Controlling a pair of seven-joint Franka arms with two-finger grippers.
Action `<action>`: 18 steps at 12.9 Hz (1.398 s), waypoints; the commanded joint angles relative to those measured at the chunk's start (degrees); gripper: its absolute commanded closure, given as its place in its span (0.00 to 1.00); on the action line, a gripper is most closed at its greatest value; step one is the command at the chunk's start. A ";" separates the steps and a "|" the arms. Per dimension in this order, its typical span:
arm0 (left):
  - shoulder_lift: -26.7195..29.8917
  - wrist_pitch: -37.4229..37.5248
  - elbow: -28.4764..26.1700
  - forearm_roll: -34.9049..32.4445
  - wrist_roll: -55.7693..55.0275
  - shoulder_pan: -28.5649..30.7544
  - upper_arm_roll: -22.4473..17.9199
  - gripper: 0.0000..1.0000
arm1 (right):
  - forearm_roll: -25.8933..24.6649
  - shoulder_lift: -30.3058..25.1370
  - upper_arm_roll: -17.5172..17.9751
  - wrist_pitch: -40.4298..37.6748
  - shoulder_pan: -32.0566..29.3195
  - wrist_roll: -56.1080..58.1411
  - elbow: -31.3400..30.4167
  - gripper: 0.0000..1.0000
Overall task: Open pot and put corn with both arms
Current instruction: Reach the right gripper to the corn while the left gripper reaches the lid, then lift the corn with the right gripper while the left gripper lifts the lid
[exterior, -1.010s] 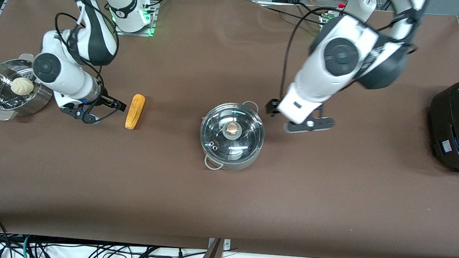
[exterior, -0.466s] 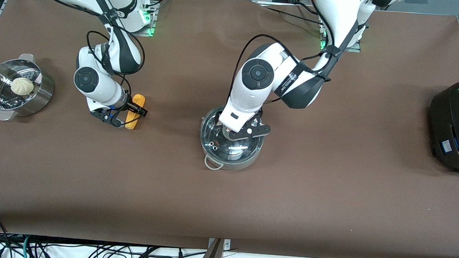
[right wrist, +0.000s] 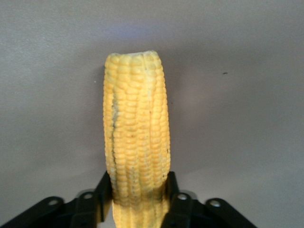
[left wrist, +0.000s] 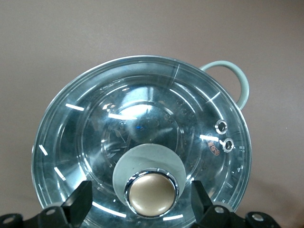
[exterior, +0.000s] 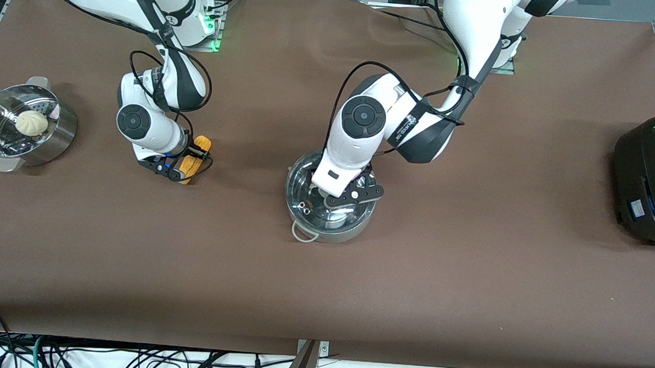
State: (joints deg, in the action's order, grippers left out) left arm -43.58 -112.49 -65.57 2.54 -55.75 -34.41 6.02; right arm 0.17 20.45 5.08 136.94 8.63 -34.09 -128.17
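Task status: neither step is complete. The pot (exterior: pixel 330 209) stands on the brown table (exterior: pixel 468 281) with its glass lid (left wrist: pixel 142 128) seated. The corn cob (exterior: pixel 193 160) lies on the table toward the right arm's end from the pot, well apart from it. Remaining, by judgement: grip the knob, lift the lid clear, lift the cob, carry it to the pot, release it inside.

Open room, referenced to the pot: the black cooker (exterior: pixel 653 178) stands well apart at the left arm's end of the table. The perforated steamer basket (exterior: pixel 25 129), holding a white bun (exterior: pixel 31 122), stands well apart at the right arm's end, farther out than the cob. No object lies on the table between the cob and the pot, so the transfer path appears unobstructed. The table edge nearer the front camera is well clear of the pot. The bare surface around the pot should allow the lid to be set down.

Left gripper (left wrist: pixel 142 202): positioned over the lid, fingers (left wrist: pixel 83 202) spread on either side of the tan knob (left wrist: pixel 152 192), not touching it in the left wrist view. One grey loop handle (left wrist: pixel 232 80) projects past the lid rim.

Right gripper (right wrist: pixel 137 199): low over the cob, fingers set against both flanks of the cob's near end, apparently pinching it.
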 commanded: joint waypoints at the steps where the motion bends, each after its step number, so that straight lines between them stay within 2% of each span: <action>1: -1.59 -0.45 2.29 0.19 -0.77 -1.27 -1.19 0.09 | -0.26 -0.67 0.02 0.08 0.33 1.39 1.07 0.98; 2: -1.68 -0.62 2.29 0.10 -0.77 -1.53 -1.28 0.09 | -0.26 -0.93 0.11 -1.84 0.42 1.48 2.64 0.98; 4: -1.68 -0.63 1.85 0.10 -0.77 -1.80 -1.28 0.10 | -0.26 -0.94 0.11 -10.86 0.42 1.31 8.34 0.98; 5: -1.68 -0.63 1.76 0.10 -0.68 -1.80 -1.28 0.14 | -0.26 -0.76 0.11 -15.26 0.51 1.22 11.33 0.98; 7: -1.77 -1.24 1.50 0.19 -0.15 -1.80 -1.28 0.37 | -0.26 -0.50 0.11 -18.64 0.77 1.22 13.64 0.98; 9: -1.77 -1.24 1.41 0.19 0.11 -1.80 -1.28 0.52 | -0.26 -0.59 0.11 -18.64 1.12 2.01 14.51 0.98; 10: -1.77 -1.24 1.41 0.19 0.03 -1.80 -1.28 0.58 | -0.26 -0.59 0.11 -19.08 1.21 2.27 16.35 0.98; 14: -1.68 -1.24 1.41 0.19 0.11 -1.71 -1.63 1.00 | 0.53 -0.24 0.20 -29.52 1.65 2.28 26.98 0.98; 16: -0.72 -0.98 1.50 0.19 0.03 -1.53 -1.80 1.00 | 2.01 0.03 1.77 -30.77 1.65 2.54 31.03 0.98; 18: 3.66 2.60 1.41 0.89 0.02 -0.14 -2.16 1.00 | 6.57 0.20 2.92 -31.21 1.83 2.45 33.41 0.98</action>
State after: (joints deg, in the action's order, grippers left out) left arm -44.22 -113.31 -65.03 2.55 -55.90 -35.33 5.26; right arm 3.27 19.92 6.90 107.58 10.19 -32.43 -98.04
